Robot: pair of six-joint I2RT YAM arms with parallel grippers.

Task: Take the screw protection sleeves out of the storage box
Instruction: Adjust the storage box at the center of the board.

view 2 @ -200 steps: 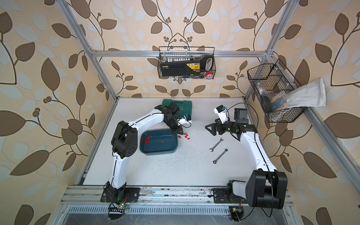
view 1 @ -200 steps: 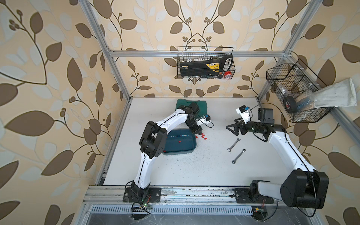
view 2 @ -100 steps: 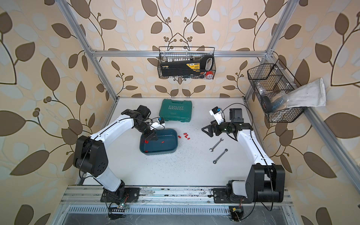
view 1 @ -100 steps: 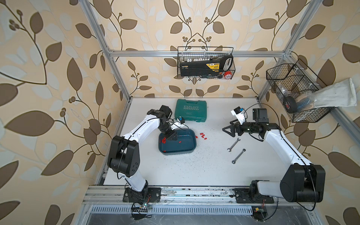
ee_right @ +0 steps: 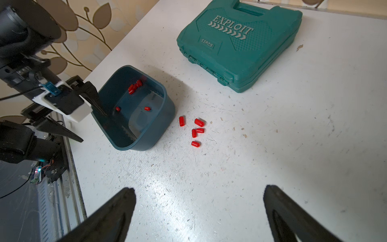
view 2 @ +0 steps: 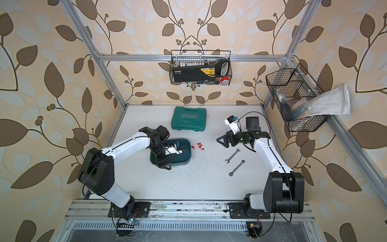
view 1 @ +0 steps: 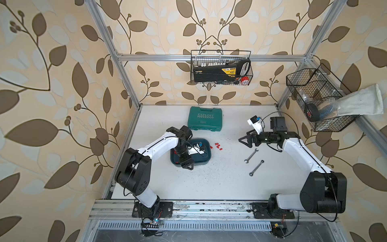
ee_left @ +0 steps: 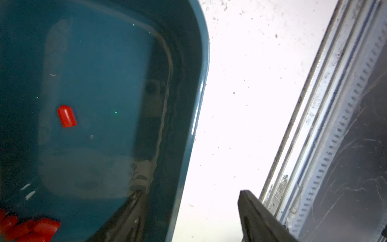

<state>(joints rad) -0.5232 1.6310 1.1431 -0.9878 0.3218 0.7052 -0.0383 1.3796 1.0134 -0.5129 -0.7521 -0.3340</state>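
The storage box (view 1: 203,159) (view 2: 184,159) is a shallow teal tray on the white table. Red screw protection sleeves lie in it: a cluster (ee_right: 135,86) (ee_left: 27,228) and loose ones (ee_left: 67,116) (ee_right: 147,108). Several more sleeves (view 1: 217,146) (view 2: 200,146) (ee_right: 196,130) lie on the table just right of the box. My left gripper (view 1: 187,164) (ee_left: 188,192) is open, straddling the box's front wall (ee_left: 201,94), one finger inside and one outside. My right gripper (view 1: 244,142) (ee_right: 200,188) hangs wide open and empty, right of the sleeves.
A green case lettered EXPLOIT (view 1: 205,119) lies behind the box. Two wrenches (view 1: 251,155) (view 1: 256,167) lie under the right arm. Wire baskets (view 1: 221,69) (view 1: 320,104) hang on the back and right walls. An aluminium rail (view 1: 209,206) borders the table's front.
My left gripper swung from the sleeves right of the box, over it, to its front wall, and went from shut to open. The right arm shifted slightly.
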